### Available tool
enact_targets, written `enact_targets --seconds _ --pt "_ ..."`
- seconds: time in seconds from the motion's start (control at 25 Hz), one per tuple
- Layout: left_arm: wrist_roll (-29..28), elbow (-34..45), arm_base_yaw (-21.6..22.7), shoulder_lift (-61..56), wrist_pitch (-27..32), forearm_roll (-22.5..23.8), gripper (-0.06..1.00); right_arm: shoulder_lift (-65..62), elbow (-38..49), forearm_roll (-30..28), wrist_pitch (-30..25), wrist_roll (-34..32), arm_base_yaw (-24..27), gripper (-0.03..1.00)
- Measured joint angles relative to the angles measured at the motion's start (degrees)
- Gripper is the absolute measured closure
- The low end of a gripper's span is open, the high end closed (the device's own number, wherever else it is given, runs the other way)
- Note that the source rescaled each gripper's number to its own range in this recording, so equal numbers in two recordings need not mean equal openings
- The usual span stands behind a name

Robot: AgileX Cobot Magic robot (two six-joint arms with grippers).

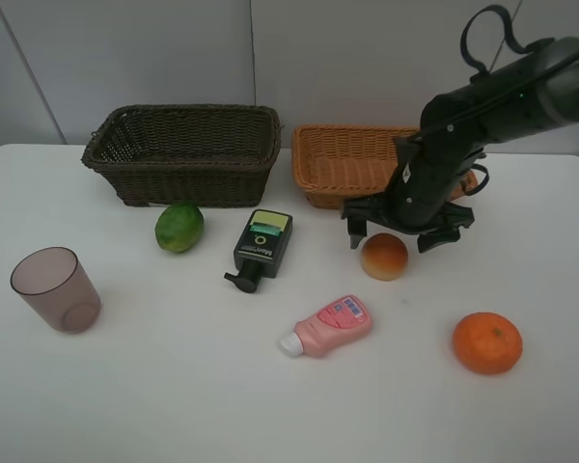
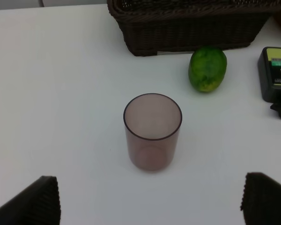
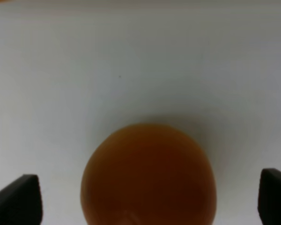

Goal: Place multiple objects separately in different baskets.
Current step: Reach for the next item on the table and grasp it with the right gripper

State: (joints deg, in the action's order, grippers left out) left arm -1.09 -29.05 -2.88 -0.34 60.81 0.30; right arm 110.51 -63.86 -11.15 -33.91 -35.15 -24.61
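While the right gripper (image 1: pixel 393 237) is spreading its two fingers (image 3: pixel 18 200) wide, one on each side of the peach (image 1: pixel 384 258), it is gripping nothing. The peach is sitting on the table (image 1: pixel 174 405) between them, near the tan basket (image 1: pixel 343 166); whether a finger is touching it, I cannot tell. The left gripper (image 2: pixel 150 202) is also gaping fully and holding nothing, hovering near the one cup (image 2: pixel 152 131), which is standing upright. Six items are resting on the table: cup, lime (image 1: pixel 179 227), peach, orange (image 1: pixel 486 342), and two bottles lying down, the black bottle (image 1: pixel 262 243) and the pink bottle (image 1: pixel 330 326). Two baskets are standing at the back, the dark basket (image 1: pixel 183 159) just left of the tan one.
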Motion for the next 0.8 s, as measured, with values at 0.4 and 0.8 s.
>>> enact_targets --seconds 0.4,0.8 --pt "0.1 0.0 0.0 0.0 0.0 0.0 -0.06 3.6 0.0 0.5 2.1 -1.2 0.0 -0.03" --pt "0.1 0.0 0.0 0.0 0.0 0.0 -0.06 4.9 0.0 0.4 1.9 -1.6 0.0 0.76"
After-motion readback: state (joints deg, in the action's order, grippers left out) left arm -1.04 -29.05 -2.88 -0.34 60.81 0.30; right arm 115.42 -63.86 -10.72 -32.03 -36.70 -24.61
